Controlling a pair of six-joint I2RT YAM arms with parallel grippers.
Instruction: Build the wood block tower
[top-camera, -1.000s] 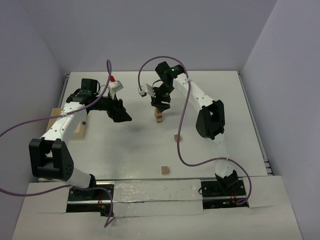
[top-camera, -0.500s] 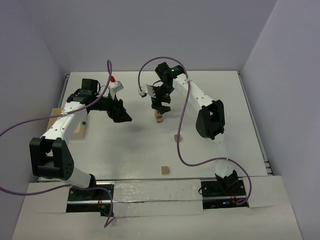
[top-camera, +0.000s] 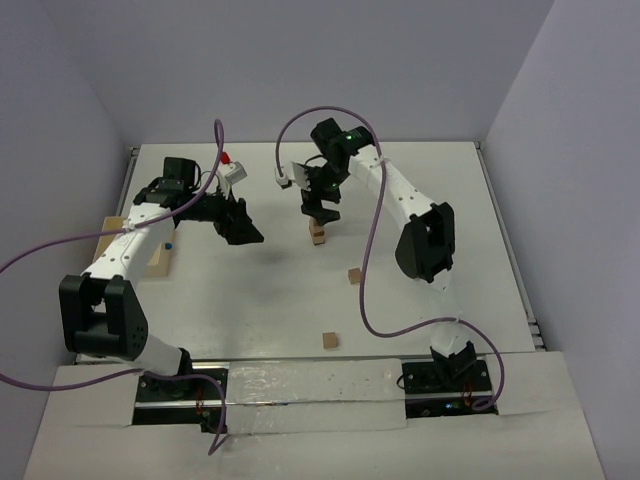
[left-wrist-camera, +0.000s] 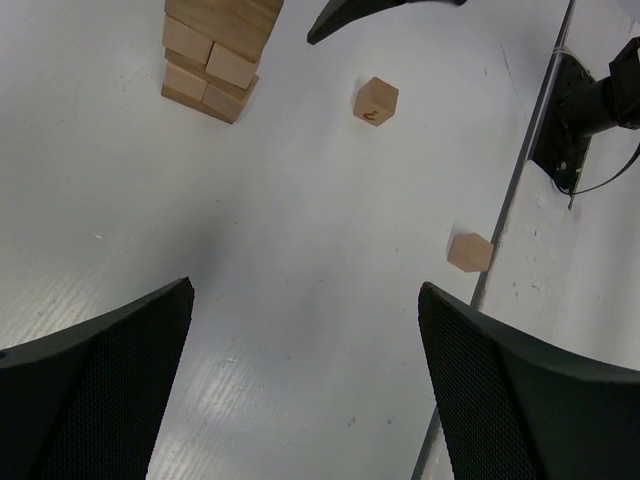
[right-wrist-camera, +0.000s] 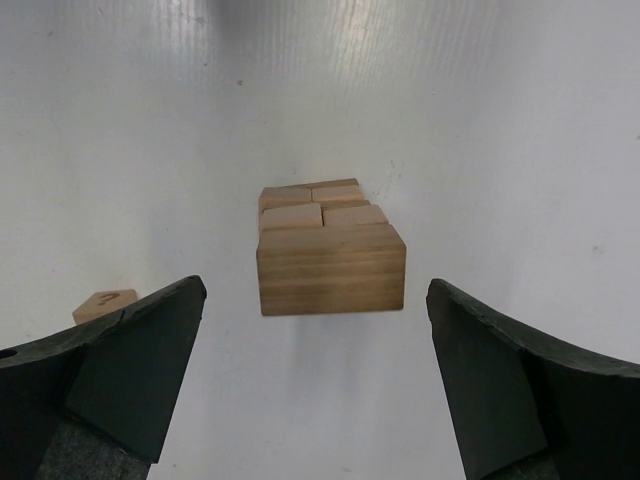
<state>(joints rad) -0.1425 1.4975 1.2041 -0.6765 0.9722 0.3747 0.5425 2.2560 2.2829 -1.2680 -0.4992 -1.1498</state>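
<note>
Right wrist view is showing the right gripper (right-wrist-camera: 312, 286) standing wide open and holding nothing, the tower (right-wrist-camera: 332, 268) sitting directly under it between the fingers (touching neither one); to retreat cleanly, I think, it should be rising straight up, not drifting sideways

The top external camera looks down from high behind the near edge, covering the whole table (top-camera: 250, 300). The right wrist camera hangs close above the tower (right-wrist-camera: 332, 268); the left wrist camera sees it obliquely, farther off.
</note>
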